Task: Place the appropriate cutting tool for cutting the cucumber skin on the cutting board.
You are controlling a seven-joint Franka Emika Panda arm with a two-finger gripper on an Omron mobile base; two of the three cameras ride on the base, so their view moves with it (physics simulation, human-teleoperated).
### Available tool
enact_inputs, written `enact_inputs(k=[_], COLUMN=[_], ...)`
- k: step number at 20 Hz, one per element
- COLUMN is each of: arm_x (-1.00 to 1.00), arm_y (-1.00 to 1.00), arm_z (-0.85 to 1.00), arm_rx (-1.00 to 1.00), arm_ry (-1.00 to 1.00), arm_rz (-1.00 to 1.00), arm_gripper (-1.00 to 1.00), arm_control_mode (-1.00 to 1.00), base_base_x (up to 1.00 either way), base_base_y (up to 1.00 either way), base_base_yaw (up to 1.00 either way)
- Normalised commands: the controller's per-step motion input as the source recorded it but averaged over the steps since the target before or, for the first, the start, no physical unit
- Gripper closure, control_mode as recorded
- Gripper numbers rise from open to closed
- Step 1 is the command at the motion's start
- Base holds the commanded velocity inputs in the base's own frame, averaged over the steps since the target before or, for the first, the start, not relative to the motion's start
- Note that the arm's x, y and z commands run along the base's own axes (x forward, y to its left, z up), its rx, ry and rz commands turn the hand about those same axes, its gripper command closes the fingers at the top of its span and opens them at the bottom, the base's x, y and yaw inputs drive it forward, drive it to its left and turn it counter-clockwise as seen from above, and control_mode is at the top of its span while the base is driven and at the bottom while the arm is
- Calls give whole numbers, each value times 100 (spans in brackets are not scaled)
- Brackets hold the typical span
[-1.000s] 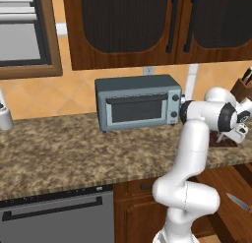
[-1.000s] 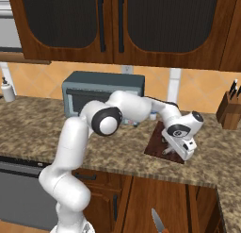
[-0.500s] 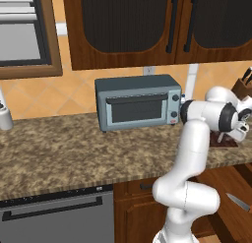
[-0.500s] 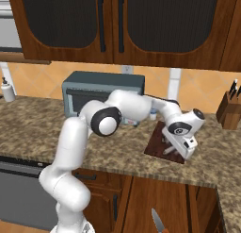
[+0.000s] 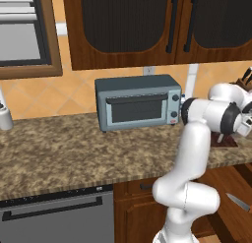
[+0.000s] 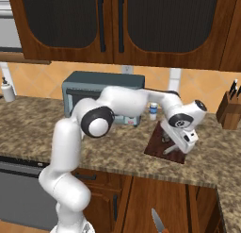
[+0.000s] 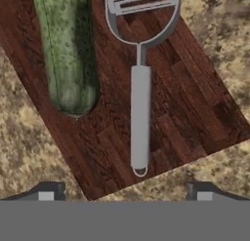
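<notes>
In the hand view a grey peeler (image 7: 140,113) lies flat on the dark reddish-brown cutting board (image 7: 185,98), its blade head toward the top of the picture. The dark green cucumber (image 7: 68,50) lies on the board beside the peeler, a little apart from it. My gripper (image 7: 124,195) hovers just above the peeler's handle end, its fingertips (image 7: 46,193) spread wide and holding nothing. In the right base view the cutting board (image 6: 157,147) sits on the granite counter with my gripper (image 6: 181,141) pointing down over it.
A grey toaster oven (image 6: 75,88) stands at the back, left of the board, with a small white shaker (image 6: 153,111) beside it. A tan knife block (image 6: 229,109) stands at the far right. A knife (image 6: 156,222) lies in the open drawer below.
My gripper went from shut to wide open over the board and let go of the peeler, which now lies on the board. The arm has lifted the gripper a little away from the board.
</notes>
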Motion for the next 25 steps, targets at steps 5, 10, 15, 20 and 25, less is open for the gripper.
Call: enact_inputs(k=[5,10,15,20,25], arm_x=[-61,-63,-55,-53,-50], arm_y=[48,61,68,64,61], arm_z=[33,24,38,44,45], arm_rx=[-2,-4,-10,-11,-10], arm_ry=[0,0,0,0,0], arm_rz=[0,0,0,0,0], arm_gripper=[-100,-100,-100,-100,-100], arm_control_mode=[-100,-100,-100,-100,-100], base_base_x=[0,0,0,0,0], base_base_y=[0,0,0,0,0], base_base_yaw=[0,0,0,0,0])
